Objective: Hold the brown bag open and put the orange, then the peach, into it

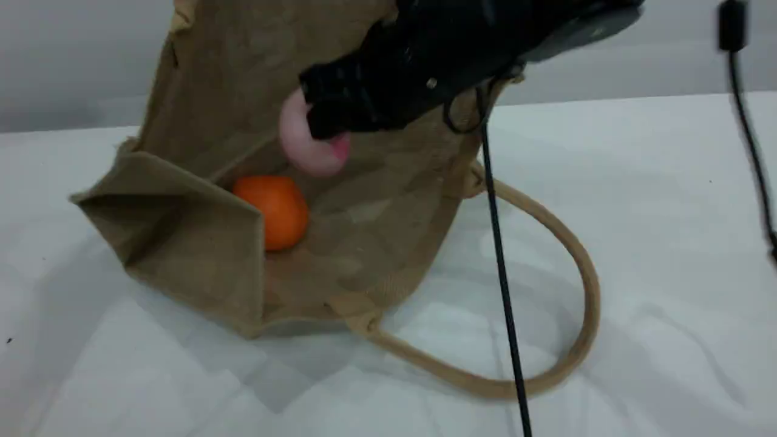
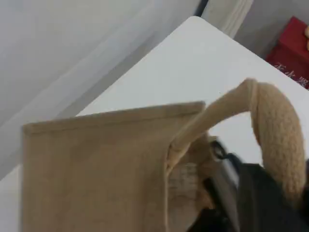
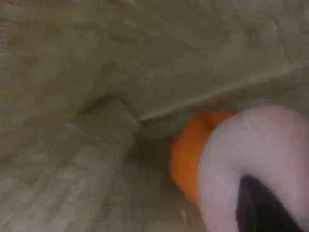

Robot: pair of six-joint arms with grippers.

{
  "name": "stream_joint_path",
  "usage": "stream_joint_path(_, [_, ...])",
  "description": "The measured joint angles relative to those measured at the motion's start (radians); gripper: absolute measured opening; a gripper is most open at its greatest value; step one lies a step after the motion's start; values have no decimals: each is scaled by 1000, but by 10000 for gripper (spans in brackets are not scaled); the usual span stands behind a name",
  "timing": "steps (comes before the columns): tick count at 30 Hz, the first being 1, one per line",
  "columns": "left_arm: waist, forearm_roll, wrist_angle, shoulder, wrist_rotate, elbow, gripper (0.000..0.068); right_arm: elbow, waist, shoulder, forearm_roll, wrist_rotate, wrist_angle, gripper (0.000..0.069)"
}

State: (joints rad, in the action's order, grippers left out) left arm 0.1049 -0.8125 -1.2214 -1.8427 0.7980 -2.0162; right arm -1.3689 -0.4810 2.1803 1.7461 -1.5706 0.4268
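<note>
The brown bag (image 1: 200,243) lies on the white table with its mouth held open toward the camera. Inside it, against the folded gusset, rests the orange (image 1: 276,209). My right gripper (image 1: 322,130) reaches into the mouth from the upper right, shut on the pale pink peach (image 1: 306,152), which hangs just above and behind the orange. The right wrist view shows the peach (image 3: 256,164) at my fingertip with the orange (image 3: 190,154) beyond it. In the left wrist view my left gripper (image 2: 256,193) is shut on the bag's upper rope handle (image 2: 273,130), lifting that side.
The bag's lower handle (image 1: 586,273) loops out over the table toward the front right. A black cable (image 1: 501,261) hangs from the right arm across that loop. Another cable (image 1: 749,139) dangles at the far right. A red box (image 2: 292,53) stands beyond the table's edge.
</note>
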Motion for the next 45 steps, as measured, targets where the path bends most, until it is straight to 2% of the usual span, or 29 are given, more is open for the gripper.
stream_joint_path(5, [0, 2, 0, 0, 1, 0, 78, -37, 0, 86, -4, 0, 29, 28])
stream_joint_path(12, [0, 2, 2, 0, 1, 0, 78, -36, 0, 70, -2, 7, 79, 40])
stream_joint_path(17, [1, 1, 2, 0, 1, 0, 78, -35, 0, 17, -46, 143, 122, 42])
stream_joint_path(23, [19, 2, -1, 0, 1, 0, 78, -34, 0, -73, -272, 301, 146, 43])
stream_joint_path(27, [59, 23, -1, 0, 5, 0, 78, -34, 0, -45, -313, 310, 123, 43])
stream_joint_path(30, [80, 42, -1, 0, 5, 0, 78, -34, -15, -13, -263, 308, 110, 43])
stream_joint_path(38, [91, 34, -1, 0, 5, 0, 78, -35, -58, 53, -190, 217, -34, 50])
stream_joint_path(42, [91, 31, -1, 0, 5, 0, 78, -35, -58, 54, -161, 214, -30, 97])
stream_joint_path(45, [91, 27, -1, 0, 5, 0, 78, -35, -58, 54, -152, 214, -28, 190])
